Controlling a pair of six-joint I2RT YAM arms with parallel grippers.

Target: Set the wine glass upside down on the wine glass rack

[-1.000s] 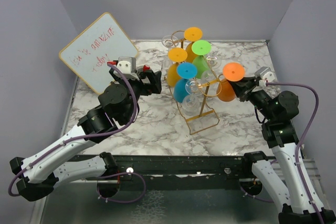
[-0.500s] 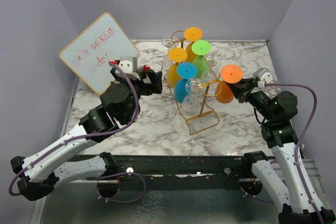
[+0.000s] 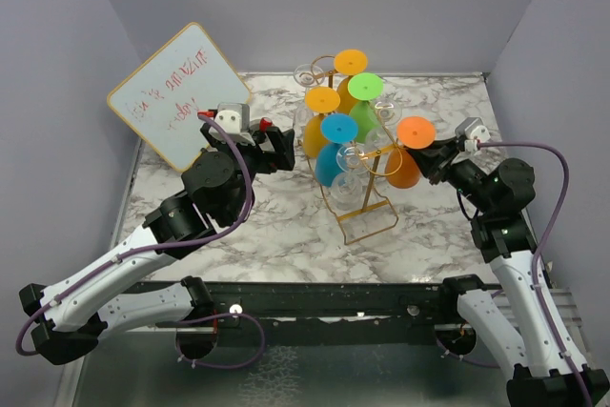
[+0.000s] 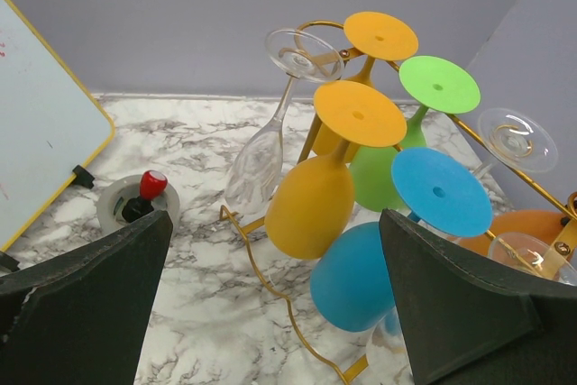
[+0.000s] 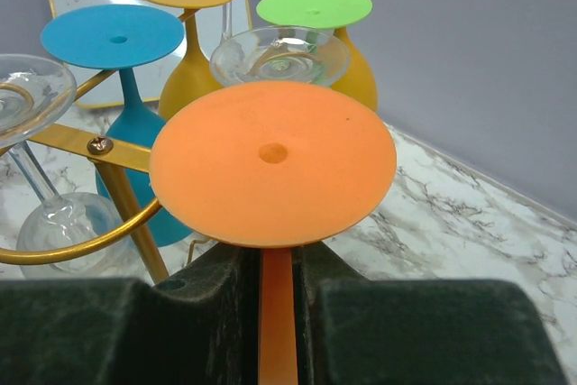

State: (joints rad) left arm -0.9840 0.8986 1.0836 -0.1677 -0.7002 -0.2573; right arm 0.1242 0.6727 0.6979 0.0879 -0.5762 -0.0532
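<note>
Your right pincer [image 5: 275,268] is shut narrow on the stem of the orange wine glass [image 3: 416,131]. The glass is upside down, foot up, at the end of the wine glass rack [image 3: 374,152] arm that reaches toward the right edge of the desk [image 3: 276,226]; can't tell if the stem sits in the hook. The rack stands mid-desk toward the far edge with other coloured glasses [image 3: 337,128] hanging foot-up, and your left pincer [image 3: 274,152] gapes wide, holding nothing, above the desk just left of the rack.
</note>
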